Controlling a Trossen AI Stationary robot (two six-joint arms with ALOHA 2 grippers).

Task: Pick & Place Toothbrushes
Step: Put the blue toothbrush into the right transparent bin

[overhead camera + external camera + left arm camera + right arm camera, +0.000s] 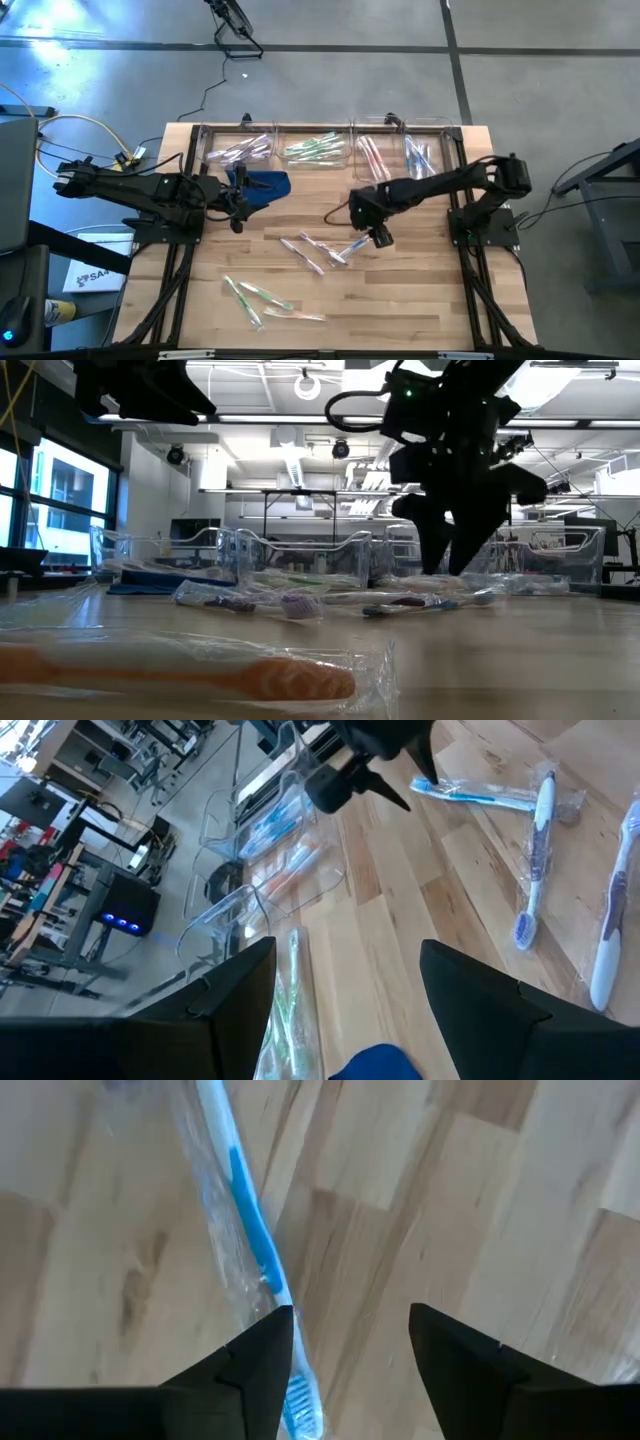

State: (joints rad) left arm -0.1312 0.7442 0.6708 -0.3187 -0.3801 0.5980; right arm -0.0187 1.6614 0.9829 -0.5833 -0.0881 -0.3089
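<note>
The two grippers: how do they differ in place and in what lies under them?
The left gripper hovers over the blue cloth near the bins; the right gripper hangs mid-table over a blue toothbrush. Both are open and hold nothing.

Lighting is even and bright overhead. In the high view a glare patch whitens the floor (pixel 40 40) at upper left; shadows on the wooden surface (pixel 400 300) are soft. The low view is backlit by ceiling lights (pixel 310 385) at top centre, leaving the arm a silhouette; the orange toothbrush (pixel 200 675) at lower left is out of focus. The right wrist view shows a blurred blue toothbrush (pixel 250 1220).
</note>
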